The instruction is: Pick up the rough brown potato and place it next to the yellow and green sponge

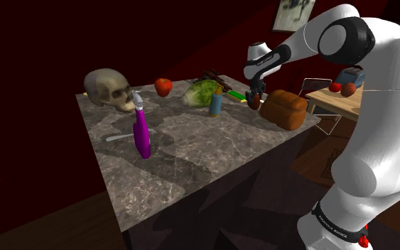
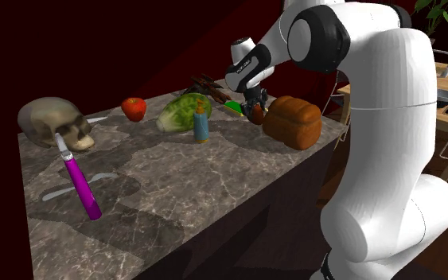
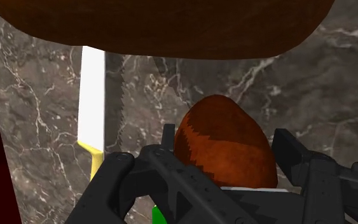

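Though the arm crowds the far corner of the tabletop [image 1: 191,153], I can make out the pincer [image 1: 253,98] clamped on the reddish-brown potato [image 3: 227,153], one black finger against each flank. That spot lies between the brown bread loaf [image 1: 285,109] and the yellow and green sponge [image 1: 235,94], with the sponge just beside the pincer. So the grasp looks done, and to my eye the potato is already near where it belongs. What remains is setting it down by the sponge and letting go. Whether the potato rests on the marble or hangs just clear of it I cannot tell, since the pincer covers its underside. Part of the sponge is hidden behind the hand.
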